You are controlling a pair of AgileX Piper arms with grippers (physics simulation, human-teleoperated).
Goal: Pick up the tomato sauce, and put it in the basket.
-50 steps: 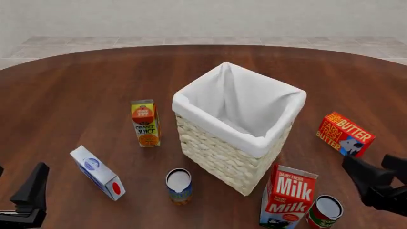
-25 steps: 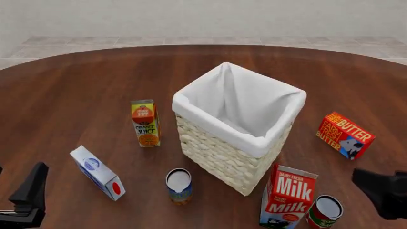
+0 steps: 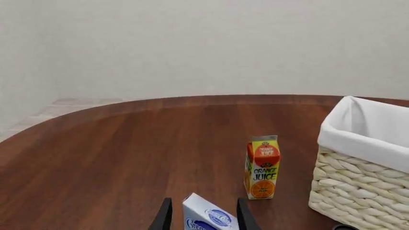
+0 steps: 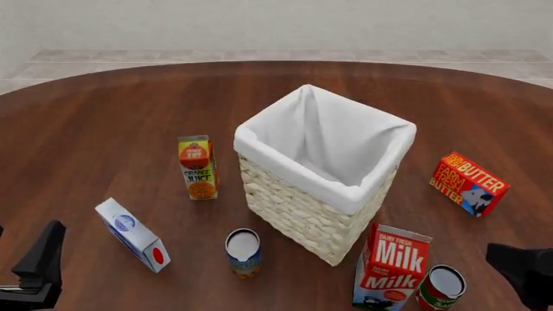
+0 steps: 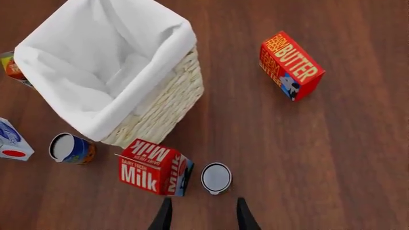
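standing beside milk carton (image 4: 392, 265): tomato sauce (image 4: 442, 286) | right claw (image 5: 203, 215) wide, empty

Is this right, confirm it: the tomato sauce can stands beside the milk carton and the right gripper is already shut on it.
Not quite. The tomato sauce does stand beside the milk carton, but the right gripper is open and clear of it, as the right wrist view shows: both fingers sit short of the can with a gap between.
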